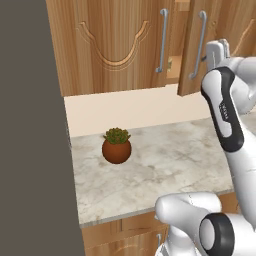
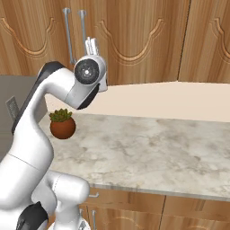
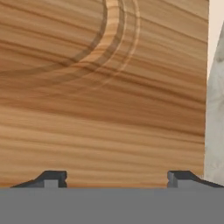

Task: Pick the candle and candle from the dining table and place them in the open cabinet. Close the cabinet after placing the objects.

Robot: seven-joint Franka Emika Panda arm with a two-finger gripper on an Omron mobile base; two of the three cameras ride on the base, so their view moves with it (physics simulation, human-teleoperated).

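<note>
Cabinet (image 1: pixel 190 55) door ajar; inside prob. unreadable.

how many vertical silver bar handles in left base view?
2. One long silver bar handle on the closed carved light-brown wooden cabinet door; the second silver bar handle on the ajar door beside it. Others may be off-frame.

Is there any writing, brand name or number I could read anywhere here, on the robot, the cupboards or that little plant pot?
Arm: a small pale marking on its dark joint cover, too small and blurred to read.
Cabinet, potted plant, counter: no words, labels or numbers.
Cabinet door seen up close in the hand view: bare wood grain and carved curves, no text.
</note>
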